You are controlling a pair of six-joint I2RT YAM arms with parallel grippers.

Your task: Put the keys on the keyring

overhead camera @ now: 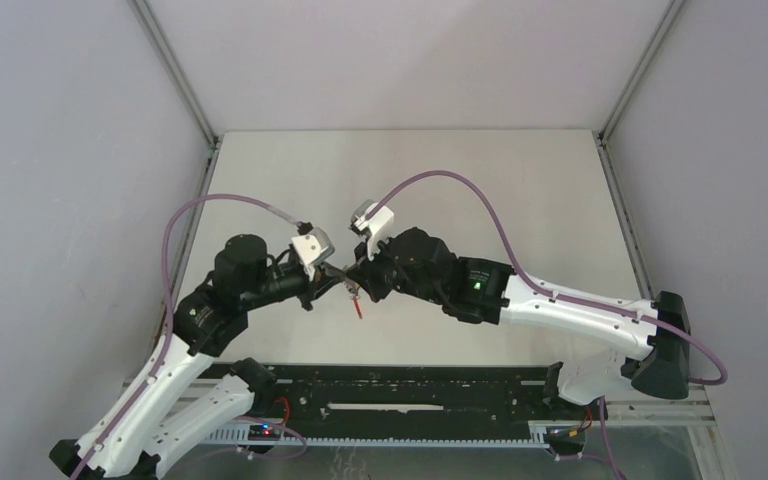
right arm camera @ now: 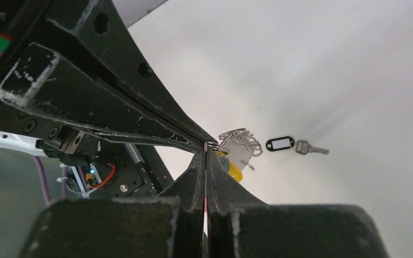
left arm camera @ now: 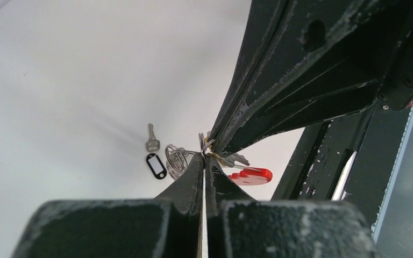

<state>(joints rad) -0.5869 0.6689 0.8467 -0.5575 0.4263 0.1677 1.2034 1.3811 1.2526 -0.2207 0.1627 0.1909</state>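
Clamped left gripper (left arm camera: pixel 204 157) and clamped right gripper (right arm camera: pixel 206 156) meet tip to tip, pinching silver wire rings of the red curved plastic keyring (left arm camera: pixel 251 176). One yellow-tagged silver key (right arm camera: pixel 235 172) hangs beside them. The black-tagged silver key (left arm camera: pixel 151 143) lies apart on the white table (left arm camera: pixel 59 107), label unreadable.

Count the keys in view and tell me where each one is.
2. The black-tagged key lies on the table; the yellow-tagged key hangs, partly hidden, beside the raised keyring.
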